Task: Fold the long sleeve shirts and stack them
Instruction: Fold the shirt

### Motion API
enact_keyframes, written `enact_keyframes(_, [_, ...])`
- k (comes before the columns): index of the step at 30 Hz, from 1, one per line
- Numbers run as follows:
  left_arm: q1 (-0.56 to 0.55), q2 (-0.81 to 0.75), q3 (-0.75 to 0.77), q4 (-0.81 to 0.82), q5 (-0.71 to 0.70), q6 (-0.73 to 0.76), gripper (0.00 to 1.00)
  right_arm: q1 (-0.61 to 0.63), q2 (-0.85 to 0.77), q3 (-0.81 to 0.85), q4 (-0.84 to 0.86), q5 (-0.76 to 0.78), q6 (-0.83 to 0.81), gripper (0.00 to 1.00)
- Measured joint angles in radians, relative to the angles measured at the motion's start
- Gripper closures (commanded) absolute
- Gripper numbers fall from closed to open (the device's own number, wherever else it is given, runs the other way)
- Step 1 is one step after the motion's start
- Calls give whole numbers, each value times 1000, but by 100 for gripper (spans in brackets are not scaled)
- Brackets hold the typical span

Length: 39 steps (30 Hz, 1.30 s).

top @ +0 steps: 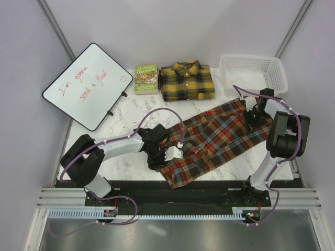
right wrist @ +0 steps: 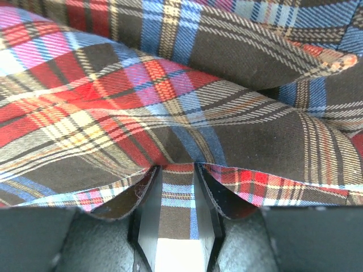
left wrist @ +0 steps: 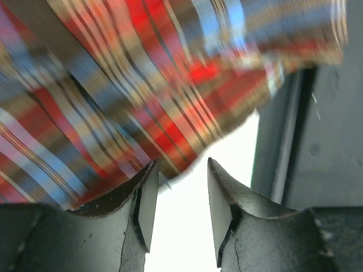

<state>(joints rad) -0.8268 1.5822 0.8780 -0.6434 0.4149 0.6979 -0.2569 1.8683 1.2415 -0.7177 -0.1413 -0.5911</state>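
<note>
The red-brown shirt (top: 214,138) lies spread open on the marble surface (top: 131,112). It runs on a slant from the near edge, a little left of centre, up toward the right edge, and its cloth is rumpled into soft folds.

The left fingers (left wrist: 146,207) sit low at the near-left end of this shirt. They stand apart with only bare white surface showing in the gap. The shirt's edge reaches the tip of one finger, but nothing is pinched between them.

The right fingers (right wrist: 148,207) are at the shirt's far-right end, close to the right edge. They are partly open at a fold of the plaid cloth, which hangs into the gap and drapes over both tips.

The yellow shirt (top: 186,81) is folded into a neat rectangle, collar up, at the middle of the far edge, apart from the red-brown one. A green book (top: 146,78) lies just beside it on its left. A white basket (top: 276,70) stands in the far right corner, and a whiteboard (top: 86,86) with red handwriting leans over the far left corner.
</note>
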Motion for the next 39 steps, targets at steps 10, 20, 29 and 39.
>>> enact_keyframes(10, [25, -219, 153, -248, 151, 2, 0, -3, -285, 35, -159, -184, -51, 26])
enact_keyframes(20, [447, -314, 325, -150, 489, -8, 0, 60, -618, 209, -126, -497, 87, 2])
enact_keyframes(29, [534, -212, 378, -235, 545, 404, 1, 572, -600, -50, -1, -476, 71, 2])
enact_keyframes(39, [563, -92, 139, -297, 508, 1036, 6, 1143, -687, -423, 56, -222, -93, 2])
